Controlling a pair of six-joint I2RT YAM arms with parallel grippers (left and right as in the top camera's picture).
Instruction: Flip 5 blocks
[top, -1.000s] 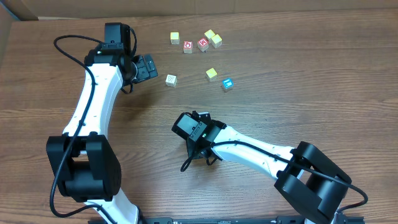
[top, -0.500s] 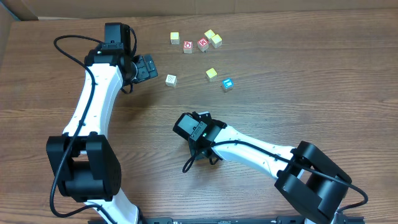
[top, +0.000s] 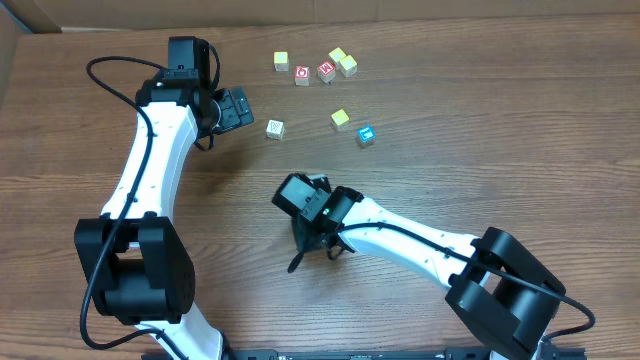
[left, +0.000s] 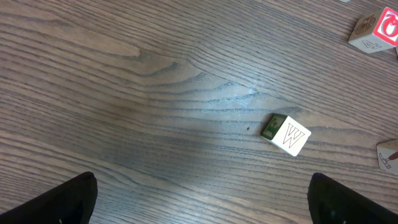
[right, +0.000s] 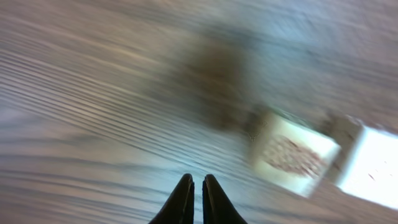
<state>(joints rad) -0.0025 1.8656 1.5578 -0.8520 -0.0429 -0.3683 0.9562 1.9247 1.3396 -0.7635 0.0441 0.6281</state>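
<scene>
Several small blocks lie at the far middle of the table: a yellow one (top: 281, 61), two pale ones (top: 337, 56) (top: 347, 66), a yellow one (top: 340, 118), a teal-faced one (top: 366, 136) and a grey-patterned W block (top: 275, 128) (left: 287, 134). My left gripper (top: 238, 108) (left: 205, 208) hangs open just left of the W block, with nothing between its fingers. My right gripper (top: 296, 262) (right: 197, 186) is shut and empty over bare wood in the near middle, close beside two pale blocks. Its wrist view is blurred and shows two pale cubes (right: 292, 152) ahead to the right.
Two red-faced cubes (top: 302, 75) (top: 326, 71) sit among the far blocks; one (left: 376, 31) shows at the top right of the left wrist view. Another pale cube (left: 388, 155) peeks in at that view's right edge. Cardboard borders the table's far edge (top: 30, 15).
The right arm's wrist has shifted slightly left and away, its jaws staying together. The left arm and the blocks have not moved.
</scene>
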